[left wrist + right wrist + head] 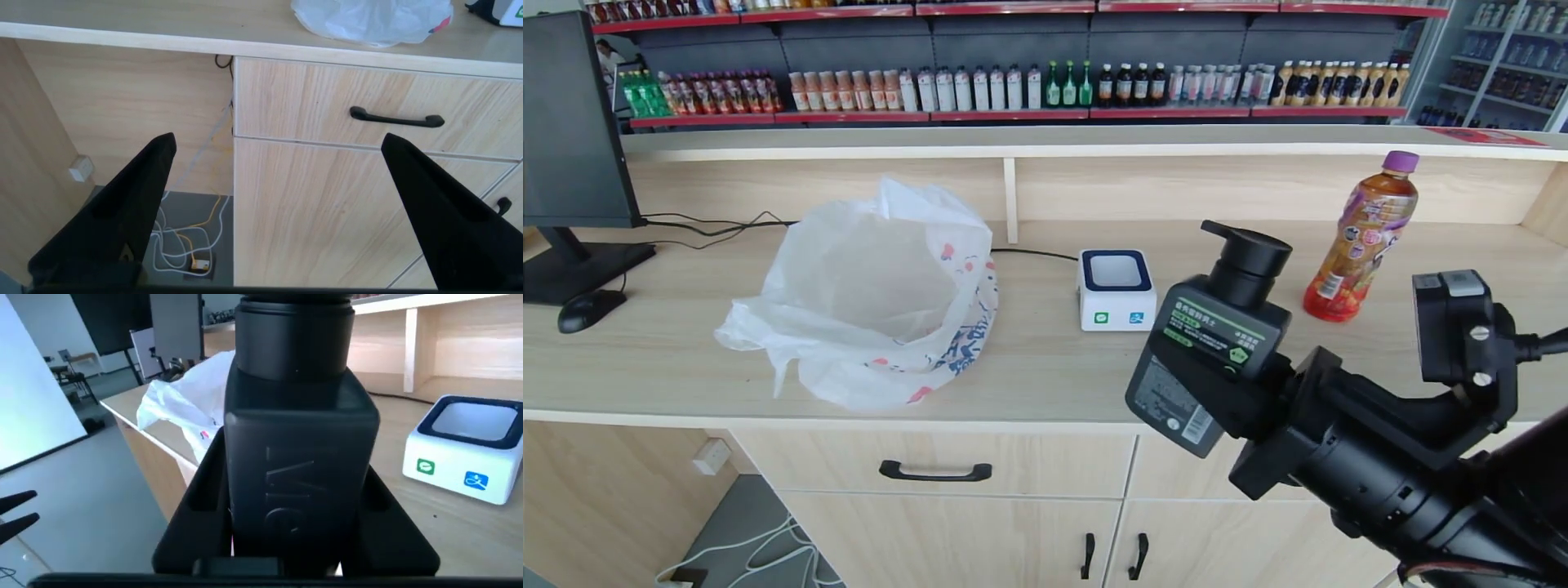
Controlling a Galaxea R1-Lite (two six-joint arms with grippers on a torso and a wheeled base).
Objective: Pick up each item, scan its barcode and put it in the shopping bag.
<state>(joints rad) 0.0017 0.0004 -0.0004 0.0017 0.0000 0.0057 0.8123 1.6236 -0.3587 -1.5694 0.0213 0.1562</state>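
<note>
My right gripper (1258, 408) is shut on a black pump bottle (1209, 343), held tilted in the air at the counter's front edge, just right of and nearer than the white barcode scanner (1116, 289). The bottle's barcode label faces up toward my head camera. In the right wrist view the black bottle (294, 449) sits between the fingers, with the scanner (464, 460) beyond. The white plastic shopping bag (874, 298) stands open on the counter left of the scanner. An orange tea bottle (1360, 237) with a purple cap stands at the right. My left gripper (278, 212) hangs open in front of the counter, facing the drawers.
A monitor (572, 131) and a black mouse (588, 309) occupy the counter's left end, with cables running behind the bag. A raised wooden ledge (1045, 143) bounds the back. Drawer handle (397, 119) and cabinet fronts lie below the counter edge.
</note>
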